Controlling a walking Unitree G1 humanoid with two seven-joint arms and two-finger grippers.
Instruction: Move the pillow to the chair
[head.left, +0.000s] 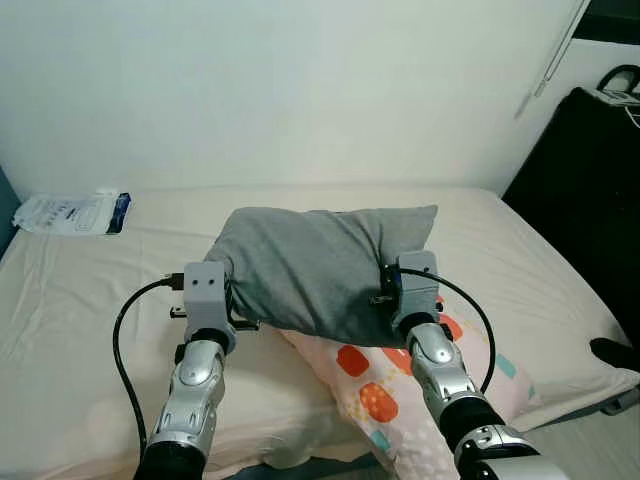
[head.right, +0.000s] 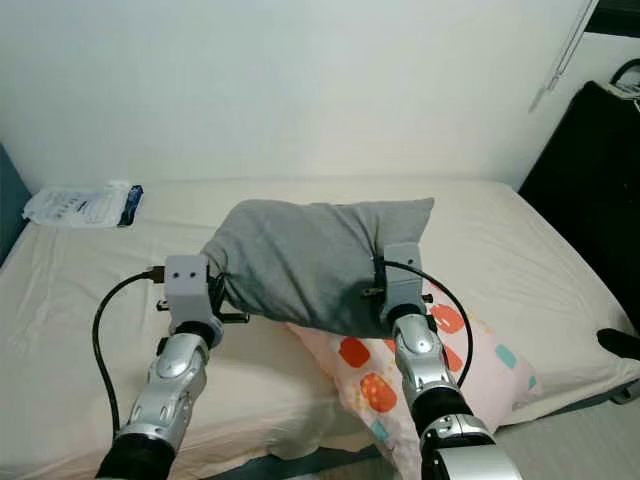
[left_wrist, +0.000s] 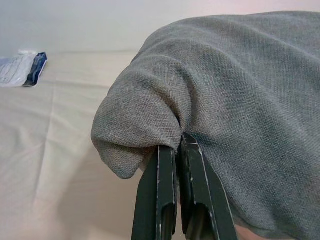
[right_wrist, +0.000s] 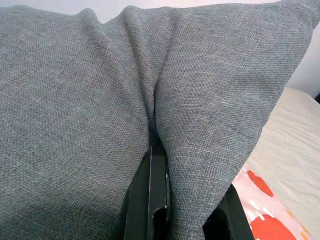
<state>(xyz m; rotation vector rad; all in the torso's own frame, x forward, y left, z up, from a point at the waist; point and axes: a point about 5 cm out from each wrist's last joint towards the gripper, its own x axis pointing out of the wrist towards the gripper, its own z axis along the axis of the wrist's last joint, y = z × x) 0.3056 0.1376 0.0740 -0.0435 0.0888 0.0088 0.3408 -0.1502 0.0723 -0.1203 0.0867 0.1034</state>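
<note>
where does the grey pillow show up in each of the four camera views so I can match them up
Left eye view: grey pillow at centre, held up between both arms above the bed.
Right eye view: centre, slightly left.
Left wrist view: upper right, its corner pinched by the left pincer.
Right wrist view: across most of the frame, fabric clamped in the right pincer.
Shared landmark: the pink pillow with red spots under the grey one, also in the right wrist view's corner.

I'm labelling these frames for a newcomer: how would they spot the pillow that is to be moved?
Look at the cream bed along the white wall. Near its front edge, the grey pillow is pinched on either side by the left gripper and right gripper. Unlike the pink patterned pillow beneath it, it is plain grey.
</note>
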